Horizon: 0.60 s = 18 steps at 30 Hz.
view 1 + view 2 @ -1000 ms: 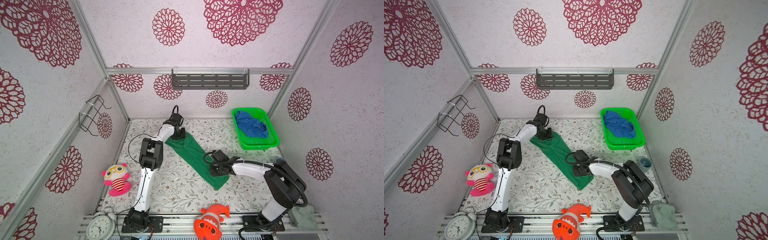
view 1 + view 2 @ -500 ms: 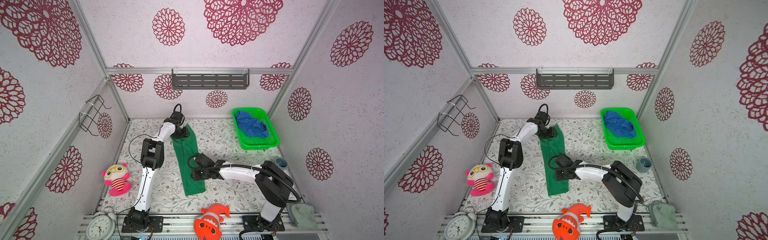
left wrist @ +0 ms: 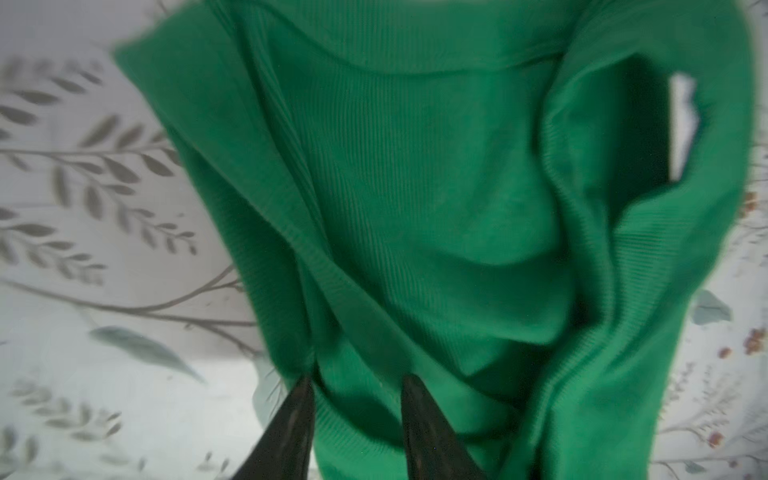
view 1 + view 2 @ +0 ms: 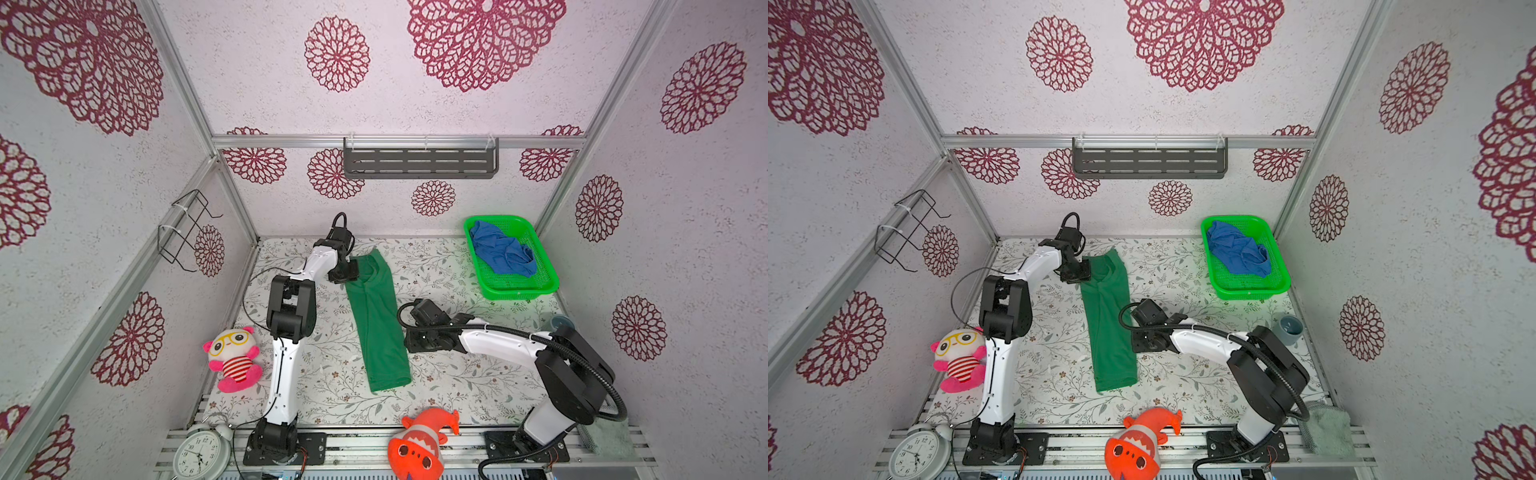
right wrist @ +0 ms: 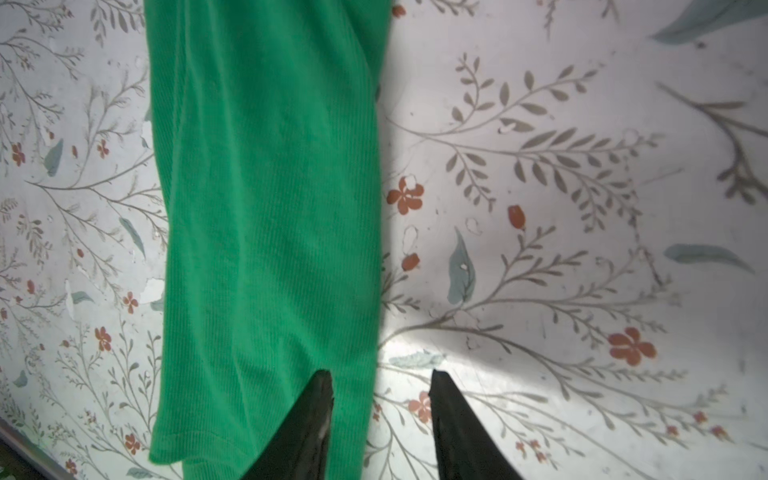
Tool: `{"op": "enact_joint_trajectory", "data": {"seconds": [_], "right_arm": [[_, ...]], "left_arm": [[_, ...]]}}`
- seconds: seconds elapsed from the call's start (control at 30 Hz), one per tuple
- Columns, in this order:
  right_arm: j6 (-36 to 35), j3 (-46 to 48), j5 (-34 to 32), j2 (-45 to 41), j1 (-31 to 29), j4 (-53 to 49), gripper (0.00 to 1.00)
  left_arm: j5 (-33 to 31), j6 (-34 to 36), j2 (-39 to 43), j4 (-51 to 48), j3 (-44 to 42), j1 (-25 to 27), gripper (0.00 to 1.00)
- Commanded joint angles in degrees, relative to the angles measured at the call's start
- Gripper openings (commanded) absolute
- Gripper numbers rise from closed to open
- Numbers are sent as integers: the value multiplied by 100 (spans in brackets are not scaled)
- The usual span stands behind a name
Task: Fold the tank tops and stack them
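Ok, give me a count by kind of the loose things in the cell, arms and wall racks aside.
Tank tops: 2 (dark green tank top, blue tank top)
Baskets: 1 (green basket)
Plush toys: 2 (pink plush, orange plush)
Clocks: 1 (alarm clock)
Cups: 1 (cup)
Pads: 1 (pale green pad)
Total: 8

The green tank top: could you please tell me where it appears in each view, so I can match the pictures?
In a top view: green tank top, a long strip mid-table.
In a top view: same strip, left of centre.
Left wrist view: fills most of the picture.
Right wrist view: a strip beside bare table.
Shared landmark: the floral table, in all four.
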<state>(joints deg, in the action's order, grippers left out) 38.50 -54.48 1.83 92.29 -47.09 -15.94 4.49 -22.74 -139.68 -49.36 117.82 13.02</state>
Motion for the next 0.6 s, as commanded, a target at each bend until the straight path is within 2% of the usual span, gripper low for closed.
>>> {"op": "enact_joint_trajectory", "data": {"seconds": [0.0,0.2,0.33,0.47,0.57], "right_arm": [[-65,117,30,-471,111,-174,41],[141,650,483,-903,239,-96,42],[280,886,862,-1050,253,97,47],[482,1014,1241,-990,231,538,52],[552,1023,1395,-946,184,750,53]], "left_arm": [[246,-127,-463,-9,285,97,39],[525,-172,-1220,-41,1144,334,38],[628,-27,-1546,-133,1869,430,41],[534,135,-1190,-247,1832,411,48],[179,310,-313,-81,1038,395,59]]}}
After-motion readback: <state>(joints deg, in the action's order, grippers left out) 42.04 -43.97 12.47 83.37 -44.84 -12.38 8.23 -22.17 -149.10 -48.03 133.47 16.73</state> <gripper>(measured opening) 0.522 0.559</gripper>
